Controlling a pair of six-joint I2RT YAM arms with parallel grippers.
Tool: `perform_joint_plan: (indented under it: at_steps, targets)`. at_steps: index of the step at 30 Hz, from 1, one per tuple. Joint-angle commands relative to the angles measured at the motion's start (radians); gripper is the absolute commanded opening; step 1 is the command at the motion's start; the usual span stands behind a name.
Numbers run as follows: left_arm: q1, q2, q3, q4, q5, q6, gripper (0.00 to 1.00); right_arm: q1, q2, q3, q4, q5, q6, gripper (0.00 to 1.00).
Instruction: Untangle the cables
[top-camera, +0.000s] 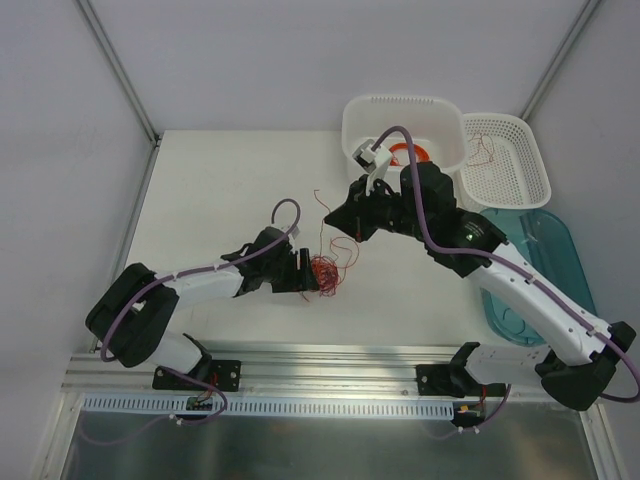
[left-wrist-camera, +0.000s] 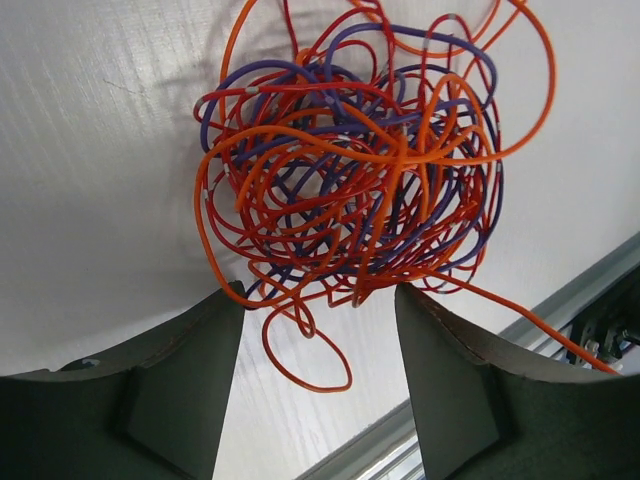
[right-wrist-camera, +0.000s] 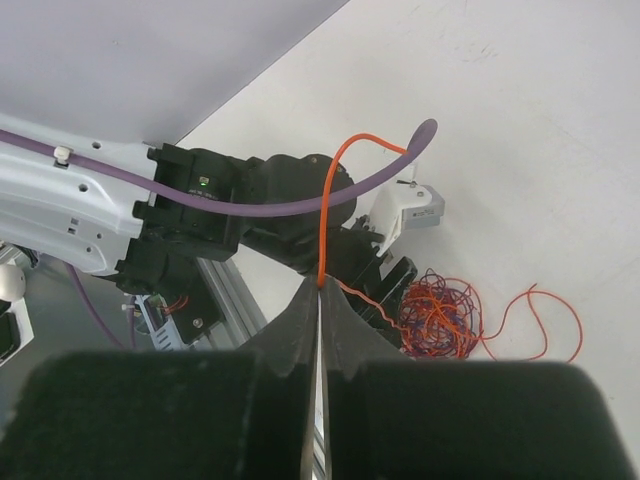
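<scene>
- Left hand (left-wrist-camera: 318, 296) spread, straddling the knot of cables (left-wrist-camera: 350, 170) by the near edge of the desk (top-camera: 220, 180).
- Right hand (right-wrist-camera: 318, 298) pressed together, pinching one orange strand (right-wrist-camera: 325, 215) nearby.

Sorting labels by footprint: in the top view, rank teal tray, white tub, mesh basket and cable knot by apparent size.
1. teal tray, though the right arm hides part.
2. white tub and mesh basket: too alike to rank.
3. cable knot, smallest.
</scene>
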Motion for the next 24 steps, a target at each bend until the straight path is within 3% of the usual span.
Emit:
perform_joint_plan:
  at_steps: [1, 10, 12, 13, 14, 17, 21, 24]
  targets:
    - [-0.010, 0.043, 0.028, 0.026, -0.046, -0.031, 0.61, 0.011, -0.040, -0.020, 0.041, 0.008, 0.037, 0.01]
    - [-0.008, 0.063, 0.026, 0.026, -0.166, -0.077, 0.46, 0.015, -0.079, -0.031, -0.002, 0.026, 0.030, 0.01]
    - [-0.008, 0.041, 0.023, 0.028, -0.152, -0.077, 0.50, 0.017, -0.088, -0.026, -0.025, 0.045, 0.022, 0.01]
    - [-0.008, 0.011, 0.022, 0.026, -0.146, -0.074, 0.61, 0.017, -0.089, -0.026, -0.042, 0.051, 0.022, 0.01]
    - [-0.008, -0.008, 0.014, 0.026, -0.143, -0.069, 0.65, 0.017, -0.091, -0.030, -0.048, 0.054, -0.005, 0.01]
    - [-0.008, -0.109, -0.015, 0.026, -0.152, -0.065, 0.71, 0.015, -0.097, -0.041, -0.054, 0.060, -0.010, 0.01]
    - [0.004, -0.218, -0.033, 0.010, -0.172, -0.069, 0.72, 0.017, -0.105, -0.058, -0.051, 0.062, -0.009, 0.01]
    - [0.019, -0.209, -0.006, 0.000, -0.190, -0.077, 0.67, 0.015, -0.111, -0.069, -0.051, 0.060, -0.009, 0.01]
